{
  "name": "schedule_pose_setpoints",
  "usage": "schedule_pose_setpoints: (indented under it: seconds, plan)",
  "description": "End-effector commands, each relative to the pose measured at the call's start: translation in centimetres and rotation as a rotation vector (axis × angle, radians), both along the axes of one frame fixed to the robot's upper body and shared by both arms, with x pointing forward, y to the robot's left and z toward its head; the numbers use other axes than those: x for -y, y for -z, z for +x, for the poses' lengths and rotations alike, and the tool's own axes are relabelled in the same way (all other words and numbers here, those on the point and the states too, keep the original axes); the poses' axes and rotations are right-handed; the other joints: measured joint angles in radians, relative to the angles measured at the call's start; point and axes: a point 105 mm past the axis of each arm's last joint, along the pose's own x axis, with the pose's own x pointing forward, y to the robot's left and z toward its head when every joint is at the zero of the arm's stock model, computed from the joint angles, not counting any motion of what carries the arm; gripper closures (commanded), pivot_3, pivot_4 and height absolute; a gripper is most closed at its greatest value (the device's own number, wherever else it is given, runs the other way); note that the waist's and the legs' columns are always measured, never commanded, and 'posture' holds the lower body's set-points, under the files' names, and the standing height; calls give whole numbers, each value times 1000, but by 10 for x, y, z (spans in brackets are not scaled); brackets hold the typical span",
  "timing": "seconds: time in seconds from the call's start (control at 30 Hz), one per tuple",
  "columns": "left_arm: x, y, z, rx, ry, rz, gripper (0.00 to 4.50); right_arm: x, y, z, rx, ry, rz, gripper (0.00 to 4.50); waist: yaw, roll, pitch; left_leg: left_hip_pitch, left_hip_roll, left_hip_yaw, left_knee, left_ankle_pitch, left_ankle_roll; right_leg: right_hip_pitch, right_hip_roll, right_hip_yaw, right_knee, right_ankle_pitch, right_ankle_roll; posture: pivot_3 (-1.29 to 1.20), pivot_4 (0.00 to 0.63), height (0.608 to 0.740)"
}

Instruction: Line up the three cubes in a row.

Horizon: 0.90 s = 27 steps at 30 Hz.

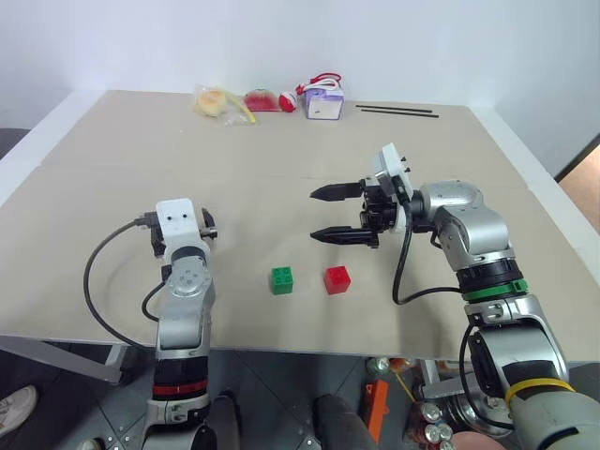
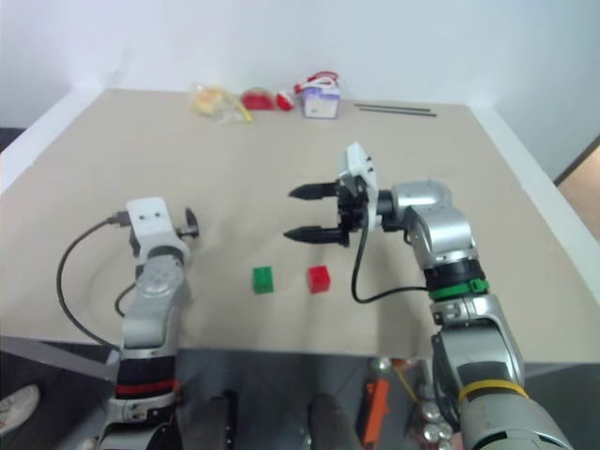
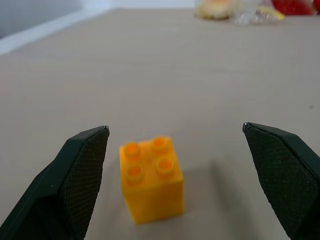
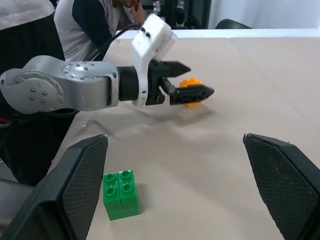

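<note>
The yellow-orange cube (image 3: 151,179) stands studs up on the tan table, between the wide-apart fingers of my left gripper (image 3: 175,127), touching neither. The right wrist view shows that left gripper (image 4: 200,80) held level, low over the table around the cube (image 4: 189,82). The green cube (image 1: 282,279) and the red cube (image 1: 337,279) sit side by side near the table's front edge with a small gap between them. My right gripper (image 1: 323,213) hangs open and empty above the table just behind the red cube, pointing left.
At the table's far edge lie a purple-white box with a red handle (image 1: 323,101), a plastic bag of food items (image 1: 220,101), a red item (image 1: 262,99) and two black sticks (image 1: 396,111). A person (image 4: 95,20) sits beyond the table's left side.
</note>
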Motion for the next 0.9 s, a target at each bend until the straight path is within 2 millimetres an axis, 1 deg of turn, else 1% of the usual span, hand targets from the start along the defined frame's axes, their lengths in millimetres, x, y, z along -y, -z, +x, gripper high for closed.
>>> schedule_pose_setpoints:
  seconds: [0.03, 0.17, 0.47, 0.5, 0.67, 0.73, 0.77, 0.9]
  plan:
    - [0, -2, 1, 8, -17, -26, 64, -2, -12, -2, 54, -25, -3, 0, 0, 0, 0, 0, 0, 0, 0, 0, 0, 0, 0, 0, 0, 0, 0, 0, 150, 738]
    - [-3, 4, 1, -12, -26, -38, 64, -1, -12, -1, 64, -19, -6, 0, 0, 0, 0, 0, 0, 0, 0, 0, 0, 0, 0, 0, 0, 0, 0, 0, 150, 738]
    - [-5, 6, 4, -11, -26, -42, 64, -1, -17, 6, 54, 15, 31, 0, -1, 0, 0, 0, 0, 0, 0, 0, -1, 0, 0, 0, 0, 0, 0, 0, 150, 738]
    - [-6, 7, 5, -11, -30, -43, 593, -1, -18, 6, 51, 16, 36, 0, -1, 0, 0, 0, 0, 0, 0, 0, -1, 0, 0, 0, 0, 0, 0, 0, 150, 738]
    - [-8, 7, 5, -5, -43, -42, 2165, -1, -20, 7, 35, 19, 52, 0, -1, 0, 0, 0, 0, 0, 0, 0, -1, 0, 0, 0, 0, 0, 0, 0, 150, 738]
    - [-8, 7, 6, -4, -45, -43, 2983, -1, -20, 7, 33, 19, 52, 0, -1, 0, 0, 0, 0, 0, 0, 0, -1, 0, 0, 0, 0, 0, 0, 0, 150, 738]
    - [-9, 7, 6, -2, -49, -44, 3197, -2, -20, 7, 31, 18, 53, 0, -1, 0, 0, 0, 0, 0, 0, 0, -1, 0, 0, 0, 0, 0, 0, 0, 150, 738]
    - [-12, 5, 5, 4, -62, -51, 3196, -2, -21, 7, 27, 16, 65, 0, -1, 0, 0, 0, 0, 0, 0, 0, -1, -1, 0, 0, 0, 0, 0, 0, 150, 738]
